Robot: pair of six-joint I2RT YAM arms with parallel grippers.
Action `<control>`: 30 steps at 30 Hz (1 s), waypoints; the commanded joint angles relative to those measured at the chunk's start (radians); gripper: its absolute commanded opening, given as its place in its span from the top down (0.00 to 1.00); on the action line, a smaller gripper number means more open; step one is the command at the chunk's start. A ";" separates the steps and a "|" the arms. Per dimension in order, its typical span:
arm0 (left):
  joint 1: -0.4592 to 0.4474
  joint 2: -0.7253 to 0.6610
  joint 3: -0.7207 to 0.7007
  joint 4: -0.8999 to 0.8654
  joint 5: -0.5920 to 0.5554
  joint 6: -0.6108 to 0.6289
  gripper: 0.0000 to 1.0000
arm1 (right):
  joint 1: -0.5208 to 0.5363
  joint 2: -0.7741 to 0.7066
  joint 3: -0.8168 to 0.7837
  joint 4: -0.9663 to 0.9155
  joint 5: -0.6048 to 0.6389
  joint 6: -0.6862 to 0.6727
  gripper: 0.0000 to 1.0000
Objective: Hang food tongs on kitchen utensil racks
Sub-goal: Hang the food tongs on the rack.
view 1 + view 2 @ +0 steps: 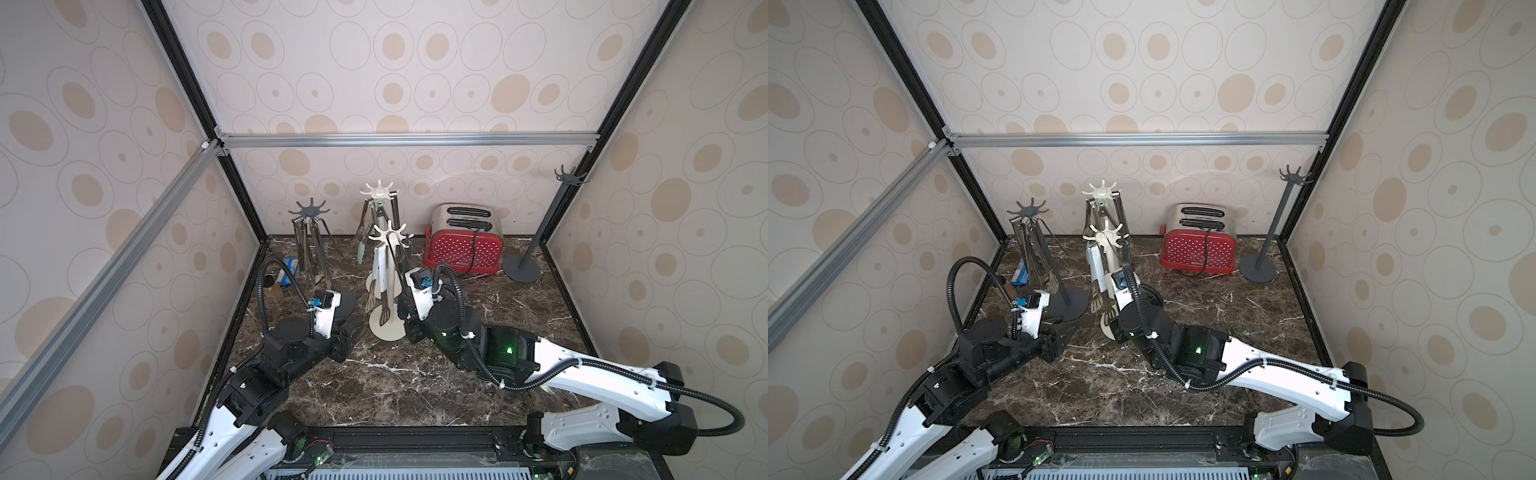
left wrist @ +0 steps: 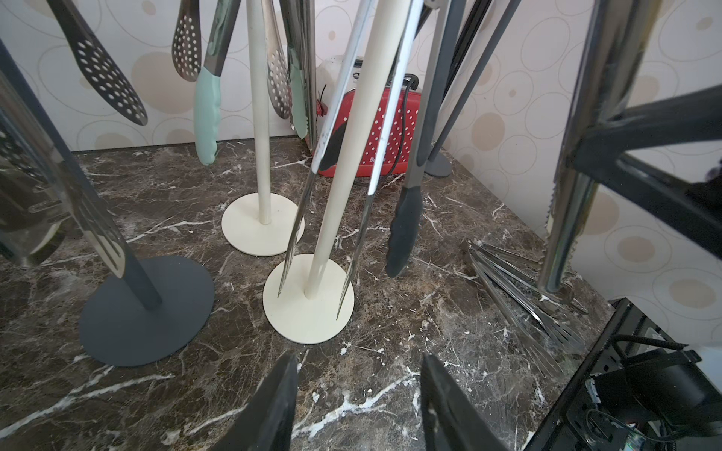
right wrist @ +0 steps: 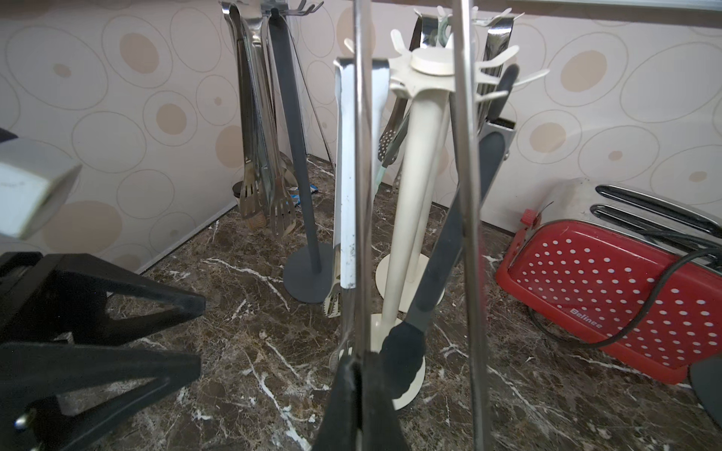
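Observation:
My right gripper [image 3: 357, 365] is shut on one thin arm of steel food tongs [image 3: 360, 175], which stand upright just in front of the near cream rack [image 3: 414, 187]. White-handled, black and steel tongs hang from that rack [image 1: 388, 235]. The far cream rack [image 1: 378, 192] carries pale green and perforated steel tongs. The left dark grey rack [image 1: 309, 210] holds several steel tongs. The right dark grey rack [image 1: 544, 224] has nothing hanging on it. My left gripper [image 2: 359, 357] is open and holds nothing, high over the marble before the near rack's base [image 2: 308, 324]. Several steel tongs [image 2: 519, 293] lie on the table.
A red-and-steel toaster [image 1: 463, 245] with a black cord stands at the back right. A blue packet [image 1: 289, 270] and a small brown object sit in the back left corner. Patterned walls close in three sides. The three loaded racks stand close together.

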 commanded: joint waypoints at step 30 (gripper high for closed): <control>0.005 -0.022 -0.005 0.009 0.006 -0.002 0.49 | -0.007 0.074 -0.116 0.167 0.049 0.156 1.00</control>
